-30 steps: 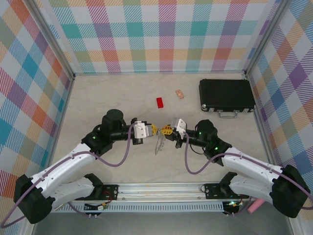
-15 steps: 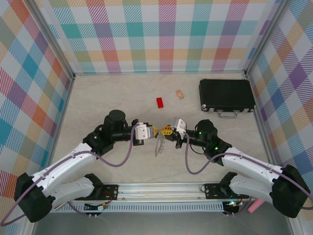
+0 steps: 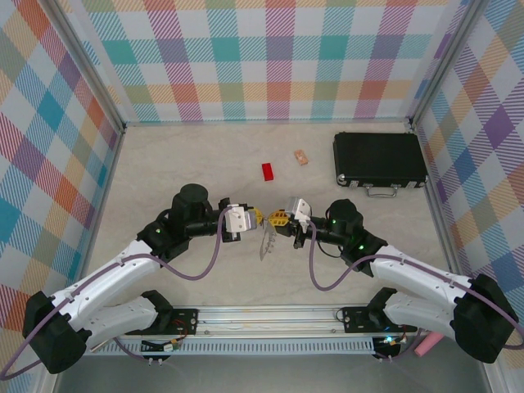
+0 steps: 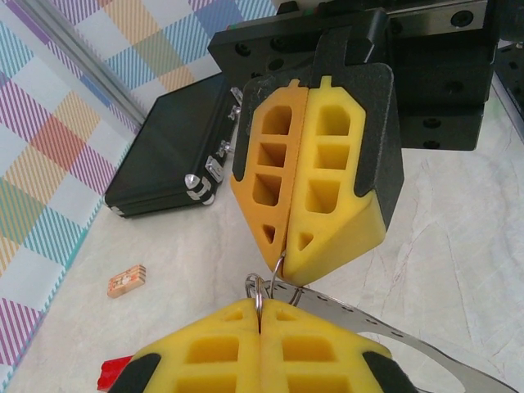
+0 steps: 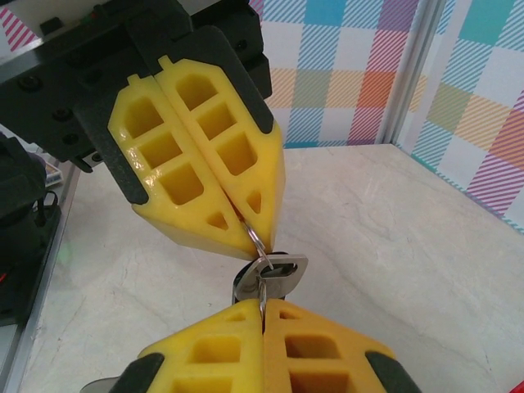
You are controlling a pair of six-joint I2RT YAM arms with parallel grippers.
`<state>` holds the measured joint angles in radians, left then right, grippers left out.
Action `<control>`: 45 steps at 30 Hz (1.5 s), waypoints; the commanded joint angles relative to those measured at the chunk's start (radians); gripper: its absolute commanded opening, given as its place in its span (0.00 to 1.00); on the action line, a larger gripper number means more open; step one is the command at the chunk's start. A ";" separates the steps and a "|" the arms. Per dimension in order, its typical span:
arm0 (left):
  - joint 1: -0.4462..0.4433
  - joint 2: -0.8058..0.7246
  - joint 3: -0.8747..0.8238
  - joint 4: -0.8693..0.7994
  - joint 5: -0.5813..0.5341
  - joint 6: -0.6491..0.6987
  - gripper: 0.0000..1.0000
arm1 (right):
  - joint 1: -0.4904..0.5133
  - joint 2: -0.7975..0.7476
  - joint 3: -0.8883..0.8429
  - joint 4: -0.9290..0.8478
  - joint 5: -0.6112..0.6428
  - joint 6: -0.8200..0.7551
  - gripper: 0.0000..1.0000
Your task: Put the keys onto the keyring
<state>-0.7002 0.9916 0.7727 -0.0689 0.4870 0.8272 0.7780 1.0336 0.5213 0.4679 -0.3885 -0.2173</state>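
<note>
Two claws meet tip to tip over the middle of the table [image 3: 176,160], the left claw [image 3: 252,218] and the right claw [image 3: 277,219]. Both have their yellow fingers pressed flat together.

One keyring [image 3: 265,241] hangs between and just below the tips. From above it reads as a narrow grey strip seen face-on, its long axis running from the tips back toward the near edge and leaning a little left. The left wrist view shows its face too, a flat grey band curving away to the lower right, with a wire loop [image 4: 258,291] pinched in the left claw's seam.

One key [image 5: 278,268], silver over black, shows in the right wrist view. It is too small to make out from above. It sits on a wire ring that runs up into the left claw's tips, and it touches the right claw's tips. A thin metal edge enters the right claw's seam. I cannot tell whether that edge is the key or a loop.

Farther back lie one red block [image 3: 268,170], then one tan block [image 3: 302,156] beside it. One black case [image 3: 379,158] rests at the far right, handle toward the arms.
</note>
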 commanded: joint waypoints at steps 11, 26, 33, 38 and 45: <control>-0.011 0.008 0.004 -0.003 0.042 0.010 0.00 | -0.005 0.000 0.046 0.014 -0.022 0.013 0.00; -0.022 0.031 0.004 -0.033 0.024 0.024 0.00 | -0.004 -0.008 0.046 0.021 -0.026 0.013 0.00; -0.022 0.046 0.008 -0.052 0.029 0.018 0.00 | -0.004 -0.023 0.034 0.035 -0.016 0.012 0.00; -0.022 0.048 0.006 -0.046 0.042 0.006 0.00 | -0.004 -0.034 0.023 0.047 0.001 0.012 0.00; -0.028 0.042 -0.009 -0.039 0.046 -0.003 0.00 | -0.005 -0.043 0.014 0.060 0.046 0.018 0.00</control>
<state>-0.7055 1.0286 0.7731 -0.0837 0.4850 0.8268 0.7780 1.0199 0.5308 0.4393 -0.3744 -0.2165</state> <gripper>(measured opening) 0.045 0.048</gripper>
